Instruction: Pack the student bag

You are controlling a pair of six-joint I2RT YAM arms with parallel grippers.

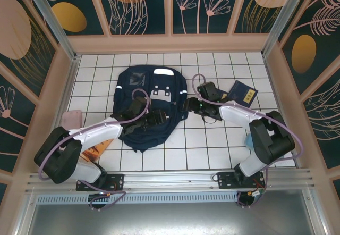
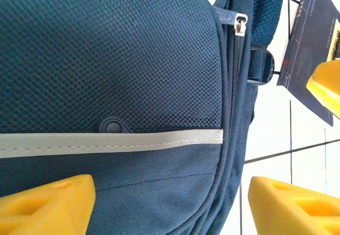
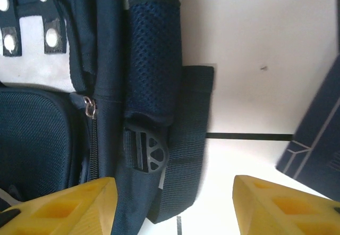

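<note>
Student bag [image 1: 151,105] lies flat mid-table. The left wrist view catches its white stripe [image 2: 111,141] and zipper pull [image 2: 240,23]; the right wrist view finds a strap buckle [image 3: 146,150]. Left gripper [image 1: 155,119] reaches in from seven o'clock, right gripper [image 1: 188,106] from three, both with fingers spread and nothing clamped.

white tiled table [image 1: 212,144] ringed by dark floral wall panels [image 1: 141,6] in pale frames.

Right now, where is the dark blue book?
Top view: the book lies on the tiles, right of the student bag, beside the right arm.
</note>
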